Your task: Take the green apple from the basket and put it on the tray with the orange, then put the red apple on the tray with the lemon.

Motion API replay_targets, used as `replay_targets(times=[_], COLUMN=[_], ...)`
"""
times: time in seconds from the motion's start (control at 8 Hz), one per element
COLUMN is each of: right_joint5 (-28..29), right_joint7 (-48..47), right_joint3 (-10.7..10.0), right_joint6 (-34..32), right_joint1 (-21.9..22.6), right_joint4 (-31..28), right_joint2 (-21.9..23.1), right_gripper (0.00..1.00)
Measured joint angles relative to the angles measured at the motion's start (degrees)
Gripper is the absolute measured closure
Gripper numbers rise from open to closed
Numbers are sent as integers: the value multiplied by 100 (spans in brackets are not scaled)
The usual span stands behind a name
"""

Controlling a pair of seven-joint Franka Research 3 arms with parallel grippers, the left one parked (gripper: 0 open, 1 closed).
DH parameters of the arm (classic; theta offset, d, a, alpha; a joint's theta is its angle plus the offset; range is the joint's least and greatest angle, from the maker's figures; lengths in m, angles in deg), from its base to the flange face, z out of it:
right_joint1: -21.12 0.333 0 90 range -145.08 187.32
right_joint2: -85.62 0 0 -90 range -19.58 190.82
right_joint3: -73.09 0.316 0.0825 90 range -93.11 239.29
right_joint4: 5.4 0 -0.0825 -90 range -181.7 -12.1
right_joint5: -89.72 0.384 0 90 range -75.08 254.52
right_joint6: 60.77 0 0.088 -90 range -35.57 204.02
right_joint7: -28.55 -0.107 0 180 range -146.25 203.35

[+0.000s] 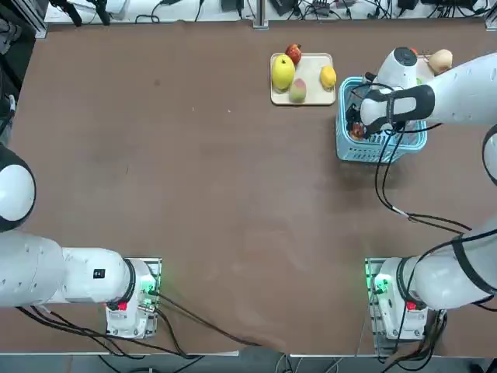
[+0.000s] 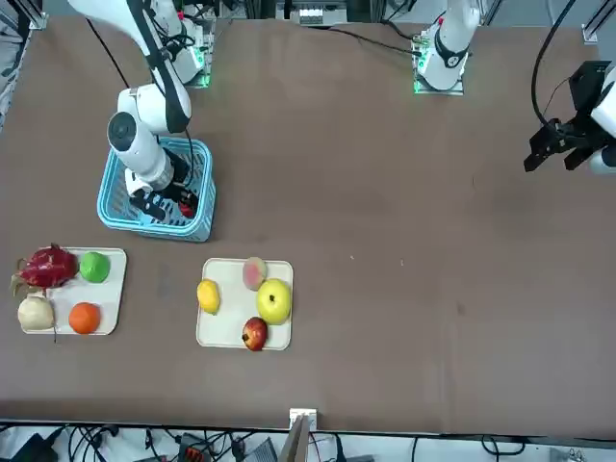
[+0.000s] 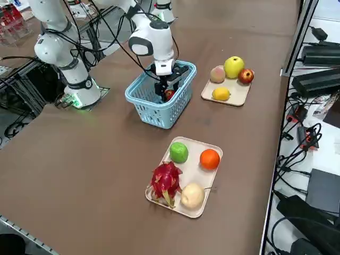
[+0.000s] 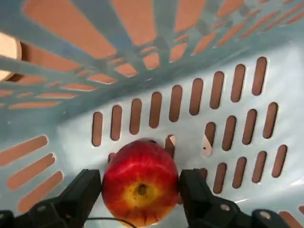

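The red apple (image 4: 140, 189) sits between open end effector (image 4: 141, 194) fingers inside the basket (image 4: 199, 61).

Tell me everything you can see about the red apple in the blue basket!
The red apple is small, round and shiny, deep red with a yellowish-orange patch around its little dark dimple. It sits on the slatted floor of the light blue plastic basket, near one wall. The right gripper has reached down into the basket, with one dark finger on each side of the apple, close against it. Nothing else appears in the basket.
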Motion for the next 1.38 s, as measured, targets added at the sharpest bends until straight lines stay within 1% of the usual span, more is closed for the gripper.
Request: replay_targets(times=[0.5, 0.62, 0.75, 1.12, 1.25, 1.38], right_joint5=[0, 1, 1, 1, 1, 0], right_joint7=[-1, -2, -2, -2, -2, -2], right_joint3=[0, -4, -4, -6, -8, -18], right_joint6=[8, -3, -4, -28, -142, -436], right_joint1=[11, 11, 12, 12, 13, 12], right_joint4=[35, 41, 42, 48, 68, 116], right_joint2=[-81, -73, -71, -58, -20, 100], right_gripper=[2, 8, 10, 11, 11, 11])
